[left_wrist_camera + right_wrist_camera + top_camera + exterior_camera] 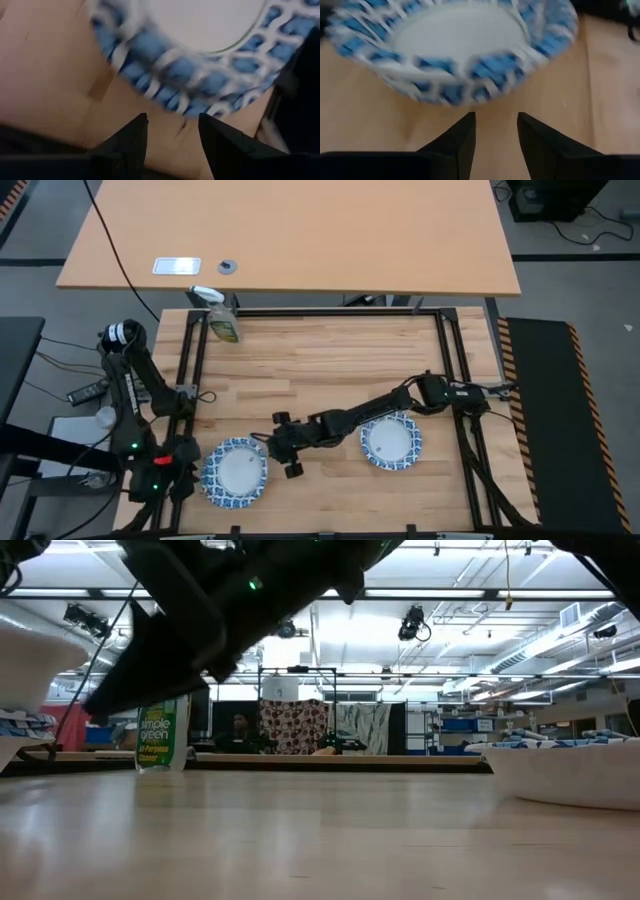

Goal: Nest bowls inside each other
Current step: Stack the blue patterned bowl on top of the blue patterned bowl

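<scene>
My right fingers (495,132) stand partly apart, empty, just short of the left bowl's (455,45) patterned rim. That bowl is in the air at front left, dropping into another bowl under it; the third bowl (391,442) lies well apart, front right. My left fingers (172,135) are spread, empty, beside the left bowl. Judgement: the bowls look light, flexible, matte and not breakable. Pinch the scalloped rim, one finger inside, one outside.

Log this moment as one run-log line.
left gripper: open, beside left bowl | right gripper: open, empty, facing same bowl | right bowl: apart, un-nested
</scene>
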Robot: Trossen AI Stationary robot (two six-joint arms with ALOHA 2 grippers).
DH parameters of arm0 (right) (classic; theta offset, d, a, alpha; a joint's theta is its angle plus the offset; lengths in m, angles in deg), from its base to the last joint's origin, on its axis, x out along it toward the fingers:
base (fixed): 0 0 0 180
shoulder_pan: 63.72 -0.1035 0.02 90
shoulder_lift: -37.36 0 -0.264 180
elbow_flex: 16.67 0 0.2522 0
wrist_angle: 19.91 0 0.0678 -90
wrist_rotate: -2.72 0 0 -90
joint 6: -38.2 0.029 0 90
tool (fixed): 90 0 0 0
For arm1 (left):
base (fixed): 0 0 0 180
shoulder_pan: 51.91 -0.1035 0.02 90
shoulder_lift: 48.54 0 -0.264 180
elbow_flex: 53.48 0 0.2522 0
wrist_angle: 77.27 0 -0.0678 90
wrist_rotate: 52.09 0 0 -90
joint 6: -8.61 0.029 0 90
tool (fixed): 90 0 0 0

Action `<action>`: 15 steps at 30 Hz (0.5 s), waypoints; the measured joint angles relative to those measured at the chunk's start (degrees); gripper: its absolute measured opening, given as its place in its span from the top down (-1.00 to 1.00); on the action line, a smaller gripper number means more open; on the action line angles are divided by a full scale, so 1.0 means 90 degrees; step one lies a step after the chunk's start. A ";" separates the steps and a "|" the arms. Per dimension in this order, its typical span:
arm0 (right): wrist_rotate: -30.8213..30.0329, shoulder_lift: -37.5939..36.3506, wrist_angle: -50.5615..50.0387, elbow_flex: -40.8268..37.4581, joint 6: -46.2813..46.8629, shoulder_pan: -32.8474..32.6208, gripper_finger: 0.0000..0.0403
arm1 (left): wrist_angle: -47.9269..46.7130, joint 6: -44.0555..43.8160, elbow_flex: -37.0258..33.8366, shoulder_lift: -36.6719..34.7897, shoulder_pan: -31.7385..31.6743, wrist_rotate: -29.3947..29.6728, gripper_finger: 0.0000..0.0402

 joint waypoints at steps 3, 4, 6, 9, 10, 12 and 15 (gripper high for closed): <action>-0.0172 -0.0113 -0.0445 0.0000 0.0000 0.0079 0.24 | -0.0043 -0.0060 0.0000 -0.0032 0.0042 -0.0293 0.10; -0.0234 -0.0177 -0.0551 0.0000 -0.0002 0.0100 0.24 | -0.0099 -0.0059 0.0011 -0.0053 0.0067 -0.0291 0.10; -0.0287 -0.0342 -0.0707 0.0000 -0.0030 0.0135 0.24 | -0.0389 0.0028 0.0123 -0.0066 0.0073 -0.0145 0.10; -0.0287 -0.0623 -0.1023 0.0000 -0.0097 0.0192 0.24 | -0.0958 0.0287 0.0470 -0.0070 -0.0021 0.0064 0.10; -0.0305 -0.0708 -0.1185 0.0000 -0.0125 0.0213 0.24 | -0.1261 0.0342 0.0594 -0.0070 -0.0051 0.0099 0.10; -0.0318 -0.0897 -0.1415 -0.0067 -0.0125 0.0259 0.24 | -0.1829 0.0394 0.0852 -0.0070 -0.0090 0.0095 0.10; -0.0330 -0.1201 -0.1720 -0.0382 -0.0008 0.0325 0.24 | -0.2587 0.0417 0.1248 -0.0071 -0.0092 0.0115 0.10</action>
